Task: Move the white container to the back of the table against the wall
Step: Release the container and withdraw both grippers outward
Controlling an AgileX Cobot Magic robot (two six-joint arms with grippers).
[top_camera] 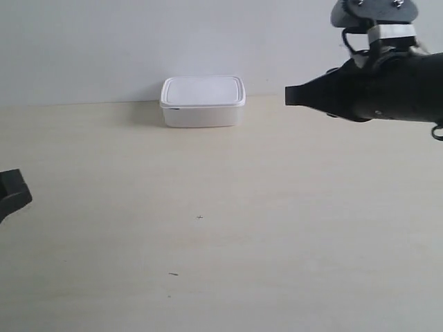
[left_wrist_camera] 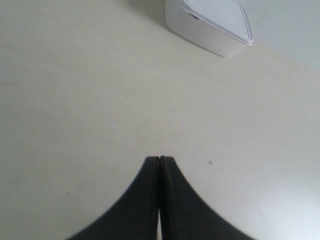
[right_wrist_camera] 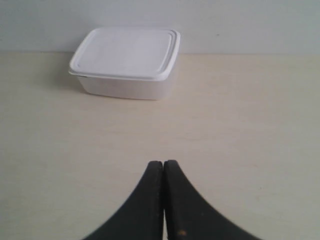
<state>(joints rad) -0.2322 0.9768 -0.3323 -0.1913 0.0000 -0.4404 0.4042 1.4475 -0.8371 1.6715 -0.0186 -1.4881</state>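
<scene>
The white container [top_camera: 203, 101] [left_wrist_camera: 210, 24] [right_wrist_camera: 126, 62], lid on, stands at the back of the table [top_camera: 221, 228], right by the wall [top_camera: 138, 41]. My right gripper [right_wrist_camera: 163, 162] [top_camera: 291, 95] is shut and empty. It hovers above the table to the container's right in the exterior view, well clear of it. My left gripper [left_wrist_camera: 159, 158] is shut on nothing, far from the container. Only a black piece of that arm [top_camera: 12, 190] shows at the exterior view's left edge.
The pale wood-grain tabletop has a few tiny dark specks [top_camera: 200, 218] [left_wrist_camera: 210, 162]. The plain wall runs along the table's back edge [right_wrist_camera: 250, 25].
</scene>
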